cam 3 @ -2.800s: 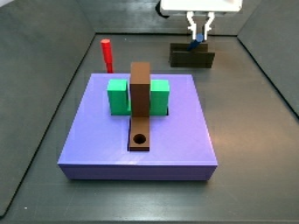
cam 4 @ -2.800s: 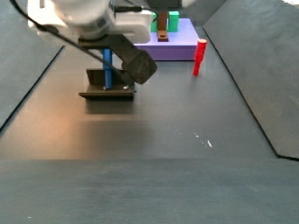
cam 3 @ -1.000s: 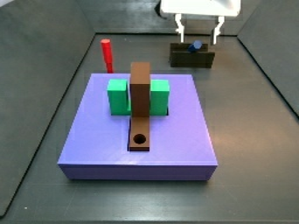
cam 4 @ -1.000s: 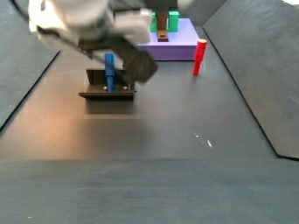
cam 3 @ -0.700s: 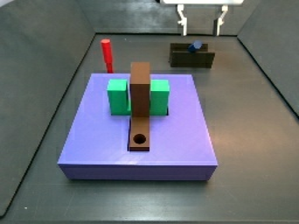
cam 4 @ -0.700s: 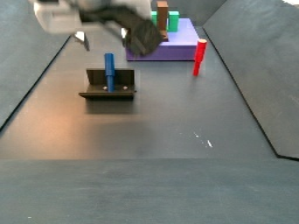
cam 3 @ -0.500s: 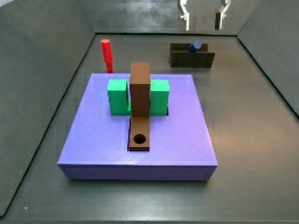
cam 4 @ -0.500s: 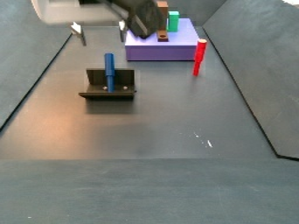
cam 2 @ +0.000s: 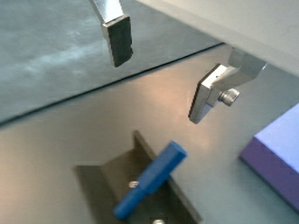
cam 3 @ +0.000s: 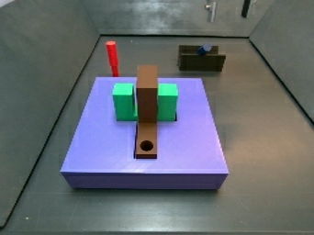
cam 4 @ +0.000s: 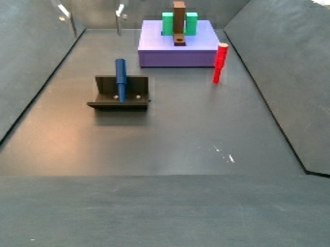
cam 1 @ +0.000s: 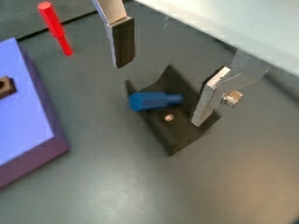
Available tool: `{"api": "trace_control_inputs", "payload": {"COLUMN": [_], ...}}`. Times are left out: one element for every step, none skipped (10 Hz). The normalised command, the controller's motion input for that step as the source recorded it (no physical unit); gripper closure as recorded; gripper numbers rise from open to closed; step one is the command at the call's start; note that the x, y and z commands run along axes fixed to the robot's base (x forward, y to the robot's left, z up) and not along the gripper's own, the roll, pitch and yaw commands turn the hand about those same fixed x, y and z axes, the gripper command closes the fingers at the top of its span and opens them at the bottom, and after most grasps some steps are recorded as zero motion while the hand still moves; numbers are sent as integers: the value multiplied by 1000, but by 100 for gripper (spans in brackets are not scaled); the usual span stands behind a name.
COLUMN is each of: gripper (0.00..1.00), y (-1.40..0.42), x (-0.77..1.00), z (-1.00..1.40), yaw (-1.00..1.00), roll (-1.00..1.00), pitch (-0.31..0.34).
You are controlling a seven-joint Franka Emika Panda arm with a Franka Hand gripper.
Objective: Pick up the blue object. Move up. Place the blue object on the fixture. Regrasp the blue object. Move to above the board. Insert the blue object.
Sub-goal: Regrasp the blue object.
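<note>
Gripper: our gripper hangs high above the fixture, its jaws spread wide with nothing between them; in both side views only the fingertips show at the frame's upper edge.
Blue object: the blue object stands propped in the fixture, upright in a side view; from a wrist view it leans against the bracket's back wall, apart from both fingers.
Fixture: it sits on the dark floor well apart from the board, on the far side of it as a side view shows.
Board: the purple slab carries the green block and the brown bar, whose round hole faces up and is empty.
Red peg: the red peg stands upright just beside the board, untouched.
Step in hand: we judge the placing on the fixture done and the regrasp not yet begun.
Next move: we expect a descent toward the fixture, the open fingers brought either side of the peg, closing squarely so it stays aligned for the hole.
</note>
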Motion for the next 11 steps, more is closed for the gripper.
{"api": "trace_control_inputs", "payload": {"gripper": [0, 0, 0, 0, 0, 0, 0, 0, 0, 0, 0], "y": [-91, -83, -14, 0, 0, 0, 0, 0, 0, 0, 0], "x": [391, 246, 0, 0, -60, -29, -3, -26, -43, 0, 0], "z": [0, -140, -120, -11, 0, 0, 0, 0, -29, -83, -126], "yaw": [23, 0, 0, 66, 251, 389, 343, 357, 334, 294, 263], "roll": [957, 783, 869, 877, 914, 789, 677, 709, 706, 563, 486], "pitch": [217, 183, 100, 100, 100, 20, 0, 0, 0, 0, 0]}}
